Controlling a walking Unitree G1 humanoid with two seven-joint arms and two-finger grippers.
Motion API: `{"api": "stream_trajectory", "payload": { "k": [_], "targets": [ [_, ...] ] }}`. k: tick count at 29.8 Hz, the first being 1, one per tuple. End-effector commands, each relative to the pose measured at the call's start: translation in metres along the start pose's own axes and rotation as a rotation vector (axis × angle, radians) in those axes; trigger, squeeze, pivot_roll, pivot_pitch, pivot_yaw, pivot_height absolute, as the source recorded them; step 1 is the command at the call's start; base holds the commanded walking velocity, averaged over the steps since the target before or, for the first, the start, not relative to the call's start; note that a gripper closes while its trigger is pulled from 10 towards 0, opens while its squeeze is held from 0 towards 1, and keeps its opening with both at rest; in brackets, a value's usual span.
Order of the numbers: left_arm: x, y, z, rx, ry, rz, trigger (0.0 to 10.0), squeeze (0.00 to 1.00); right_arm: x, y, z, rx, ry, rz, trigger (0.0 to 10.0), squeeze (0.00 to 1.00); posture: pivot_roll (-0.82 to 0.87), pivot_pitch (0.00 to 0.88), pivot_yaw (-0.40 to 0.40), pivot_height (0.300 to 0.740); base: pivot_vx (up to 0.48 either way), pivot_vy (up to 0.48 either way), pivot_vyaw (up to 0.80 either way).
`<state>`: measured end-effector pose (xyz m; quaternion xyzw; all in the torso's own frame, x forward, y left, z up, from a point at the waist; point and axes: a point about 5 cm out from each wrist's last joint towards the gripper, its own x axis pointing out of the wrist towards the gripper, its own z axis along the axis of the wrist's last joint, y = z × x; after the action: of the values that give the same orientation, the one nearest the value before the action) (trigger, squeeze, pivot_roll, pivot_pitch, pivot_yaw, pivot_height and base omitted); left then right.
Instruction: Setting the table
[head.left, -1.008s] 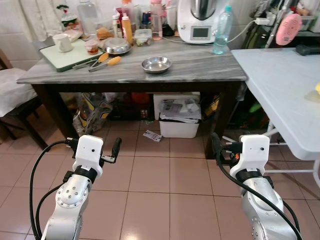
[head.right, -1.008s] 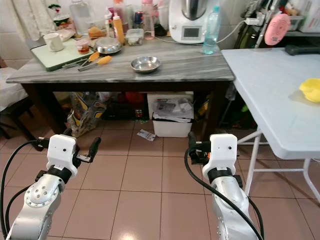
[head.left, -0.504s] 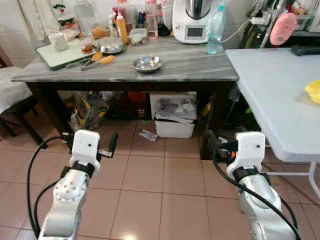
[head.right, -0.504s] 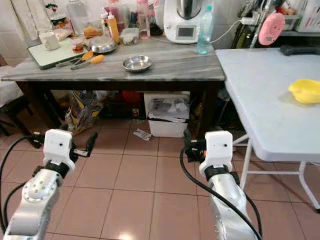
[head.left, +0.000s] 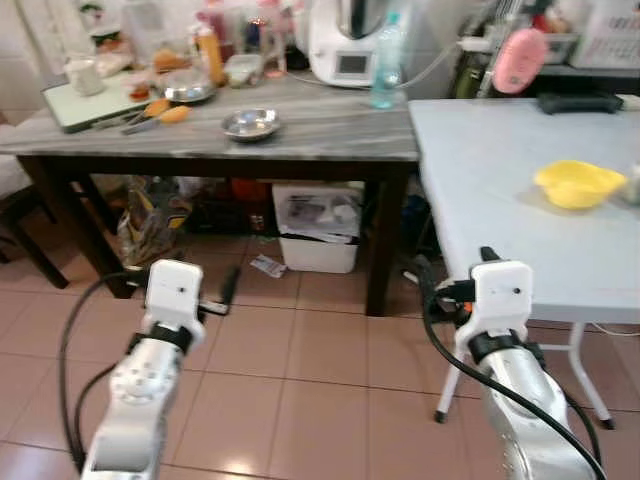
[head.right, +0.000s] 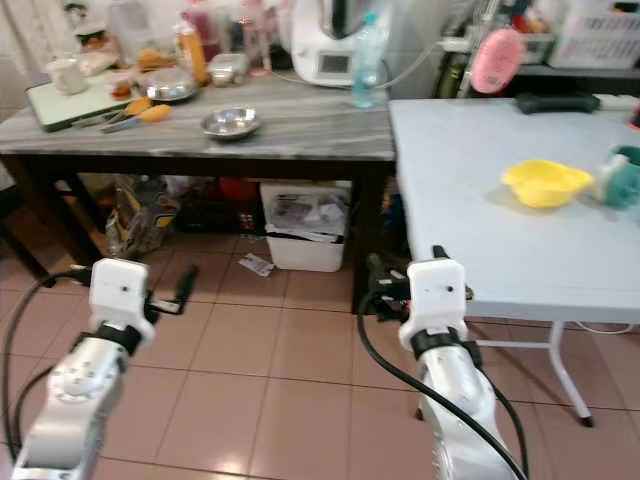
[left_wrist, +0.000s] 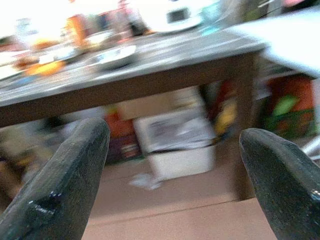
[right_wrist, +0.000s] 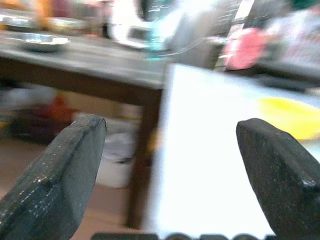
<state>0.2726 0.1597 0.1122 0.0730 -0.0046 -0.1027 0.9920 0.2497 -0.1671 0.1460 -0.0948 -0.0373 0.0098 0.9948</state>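
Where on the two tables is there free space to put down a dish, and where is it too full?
The white table is bare on its near half, in front of the yellow bowl. The marble table is free between the steel bowl and the water bottle. Its back and left are crowded with bottles and utensils.

Head cameras look forward and down from standing height; both wrist cameras face level between their jaws, sharing the dark surface (head.left: 300, 125).
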Motion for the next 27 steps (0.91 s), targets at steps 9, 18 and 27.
{"api": "stream_trajectory", "payload": {
  "k": [9, 18, 27],
  "targets": [
    [0.007, 0.005, 0.018, 0.013, -0.059, -0.007, 10.0, 0.00, 0.001, 0.003, 0.017, -0.010, -0.082, -0.019, 10.0, 0.00, -0.09, 0.000, 0.060, 0.740, 0.000, -0.480, 0.00],
    [0.011, 0.003, 0.026, -0.003, -0.080, -0.025, 10.0, 0.00, 0.000, 0.002, 0.021, -0.029, -0.094, -0.046, 10.0, 0.00, -0.08, 0.006, 0.067, 0.740, 0.000, -0.213, 0.00],
    [0.011, 0.001, 0.026, 0.011, -0.067, -0.033, 10.0, 0.00, 0.001, -0.002, 0.020, -0.038, -0.090, -0.054, 10.0, 0.00, -0.08, 0.024, 0.066, 0.740, 0.000, -0.192, 0.00]
  ]
}}
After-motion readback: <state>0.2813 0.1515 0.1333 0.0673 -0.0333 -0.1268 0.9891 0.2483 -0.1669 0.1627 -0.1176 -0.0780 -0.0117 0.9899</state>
